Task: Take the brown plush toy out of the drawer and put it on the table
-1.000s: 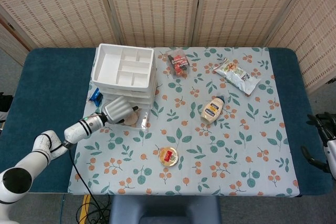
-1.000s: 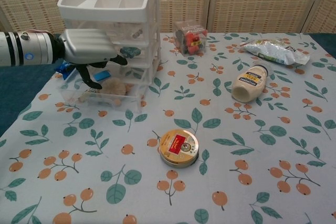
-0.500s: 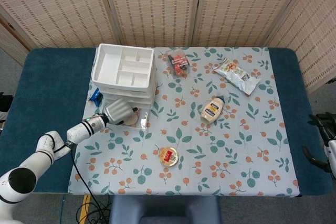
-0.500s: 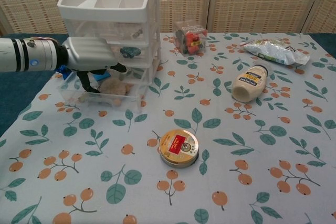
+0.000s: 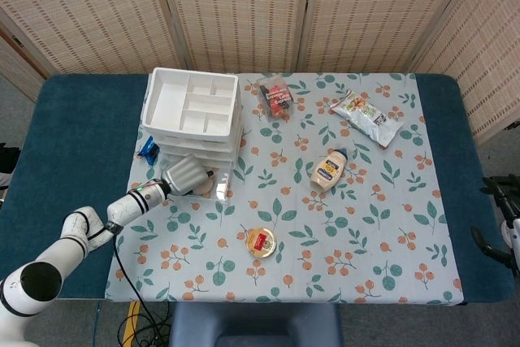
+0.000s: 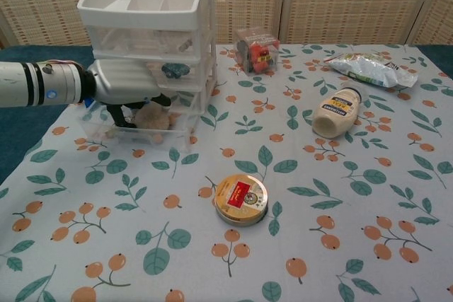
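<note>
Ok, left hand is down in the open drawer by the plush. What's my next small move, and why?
Probably close the fingers on the brown plush toy before lifting. The left hand sits low in the open bottom drawer, fingertips around the toy, but a firm grip isn't visible yet. Lifting now may leave it behind.

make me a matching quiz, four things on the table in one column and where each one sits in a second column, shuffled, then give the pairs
Things:
1. brown plush toy
2. round tin
3. mayonnaise bottle
4. snack bag

Places:
A. far right corner of the floral cloth
B. in the open bottom drawer, under the left hand
C. lying on its side, right of centre
D. near the front edge, middle of the cloth

Pairs: 1-B, 2-D, 3-C, 4-A
</note>
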Controlling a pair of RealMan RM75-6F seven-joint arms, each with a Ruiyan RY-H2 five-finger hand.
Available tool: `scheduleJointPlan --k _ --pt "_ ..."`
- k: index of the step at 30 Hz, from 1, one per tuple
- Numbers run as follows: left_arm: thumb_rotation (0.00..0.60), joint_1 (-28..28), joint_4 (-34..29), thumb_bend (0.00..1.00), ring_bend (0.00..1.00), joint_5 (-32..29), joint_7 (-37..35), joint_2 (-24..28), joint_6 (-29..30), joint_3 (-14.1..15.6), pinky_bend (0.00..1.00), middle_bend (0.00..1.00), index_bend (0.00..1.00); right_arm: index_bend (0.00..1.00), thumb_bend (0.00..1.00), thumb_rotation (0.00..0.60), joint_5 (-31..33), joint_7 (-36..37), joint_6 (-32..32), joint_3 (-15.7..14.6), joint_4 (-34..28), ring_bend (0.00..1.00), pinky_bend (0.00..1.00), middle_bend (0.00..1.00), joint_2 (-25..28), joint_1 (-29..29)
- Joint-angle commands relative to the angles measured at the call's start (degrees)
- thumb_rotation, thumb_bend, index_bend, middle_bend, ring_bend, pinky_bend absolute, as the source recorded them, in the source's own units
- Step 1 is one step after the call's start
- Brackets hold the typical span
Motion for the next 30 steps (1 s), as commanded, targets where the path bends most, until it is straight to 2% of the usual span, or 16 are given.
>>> scheduleJointPlan --k 1,17,26,30 --pt "0.6 0.0 0.4 0.2 1.0 -0.2 0.0 -0.4 -0.3 0.0 1.0 1.0 0.38 0.09 0.34 0.6 0.0 0.0 0.0 0.0 0.0 0.08 0.18 0.26 0.0 0.0" --pt "0.6 0.1 1.7 0.21 1.0 -1.3 -1.3 -1.8 -0.7 -0.2 1.0 1.0 0.5 0.09 0.34 0.6 0.4 0.5 -0.1 0.2 0.5 0.08 0.18 0.26 -0.1 -0.1" --pt "0.6 0.2 0.9 0.31 1.0 -2.4 -1.3 -1.8 -0.6 -1.0 1.0 1.0 0.54 0.09 0.34 0.6 0.4 0.6 0.4 0.3 0.5 0.08 0.18 0.26 -0.1 -0.3" --pt "0.6 0.4 -0.1 0.32 1.0 -3.1 -1.8 -1.2 0.2 -1.7 1.0 1.0 0.54 0.09 0.34 0.6 0.5 0.7 0.5 0.4 0.6 0.08 0.18 0.26 -0.1 -0.4"
